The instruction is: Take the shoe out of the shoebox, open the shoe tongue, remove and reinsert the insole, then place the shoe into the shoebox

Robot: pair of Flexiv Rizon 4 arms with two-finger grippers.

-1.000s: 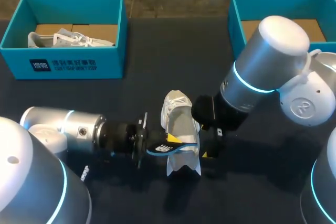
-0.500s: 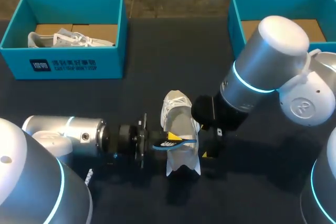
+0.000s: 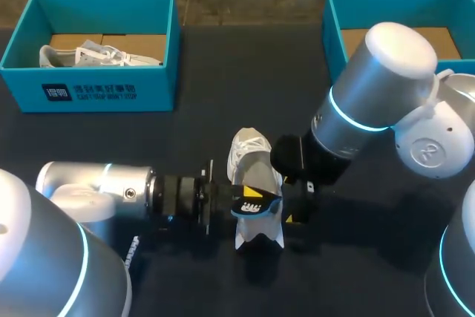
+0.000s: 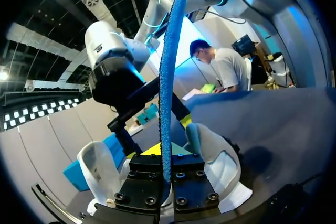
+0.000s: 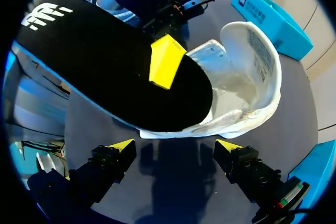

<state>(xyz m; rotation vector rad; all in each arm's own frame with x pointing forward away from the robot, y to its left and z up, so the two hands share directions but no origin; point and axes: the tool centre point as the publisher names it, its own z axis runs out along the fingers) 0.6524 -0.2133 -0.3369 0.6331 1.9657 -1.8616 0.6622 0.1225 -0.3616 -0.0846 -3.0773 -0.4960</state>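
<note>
Head view: my left gripper [image 3: 231, 203] is clamped on the black, blue-edged insole [image 3: 252, 205], holding it over the near end of the white shoe [image 3: 249, 150] at mid-table. Just right of the shoe, my right gripper [image 5: 176, 148] stands wide, gripping nothing.

White print on the front wall of the shoebox [image 3: 89, 93] at ten o'clock (too small to read); a white logo on the black insole [image 5: 100, 64].

white shoe [image 3: 251, 155] mid-table; black-topped, blue-bottomed insole [image 3: 254, 204] tilted over its opening; teal shoebox [image 3: 331, 29] far right.
</note>
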